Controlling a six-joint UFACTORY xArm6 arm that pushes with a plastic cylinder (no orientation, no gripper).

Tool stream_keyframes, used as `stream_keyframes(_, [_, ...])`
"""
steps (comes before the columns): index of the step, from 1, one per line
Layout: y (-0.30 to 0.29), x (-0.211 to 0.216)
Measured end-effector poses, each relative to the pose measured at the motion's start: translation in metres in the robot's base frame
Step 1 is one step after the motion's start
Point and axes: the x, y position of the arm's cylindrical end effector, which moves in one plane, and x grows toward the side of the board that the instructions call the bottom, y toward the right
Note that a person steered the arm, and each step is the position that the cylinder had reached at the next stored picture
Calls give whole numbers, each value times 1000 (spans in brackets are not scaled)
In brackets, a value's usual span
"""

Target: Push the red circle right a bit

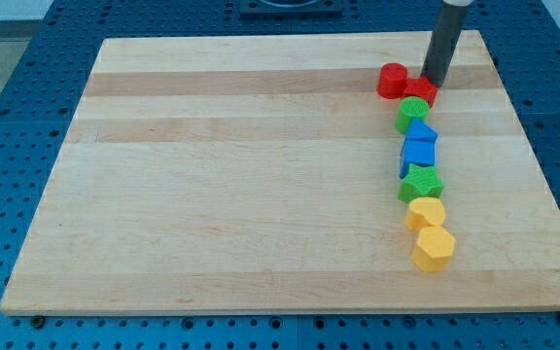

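The red circle (392, 80) lies near the top right of the wooden board (241, 175). Touching its lower right is a second red block (419, 91), shape unclear. My tip (433, 81) stands just right of the red circle, at the upper right edge of the second red block. Below them a column runs down: a green round block (412, 113), a blue block (421, 132), a blue block (418, 155), a green star-like block (421, 182), a yellow block (426, 212) and a yellow hexagon (434, 248).
The board rests on a blue perforated table (8, 146). The board's right edge (542, 175) lies to the right of the column of blocks.
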Motion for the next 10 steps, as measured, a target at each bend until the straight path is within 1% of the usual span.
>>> stream_keyframes(1, [18, -33])
stream_keyframes(2, [-1, -74])
stream_keyframes(3, [-67, -79])
stream_keyframes(4, [-118, -44])
stream_keyframes(5, [-121, 5])
stream_keyframes(6, [-111, 29])
stream_keyframes(7, [-106, 27])
stream_keyframes(9, [-103, 4])
stream_keyframes(10, [-97, 2])
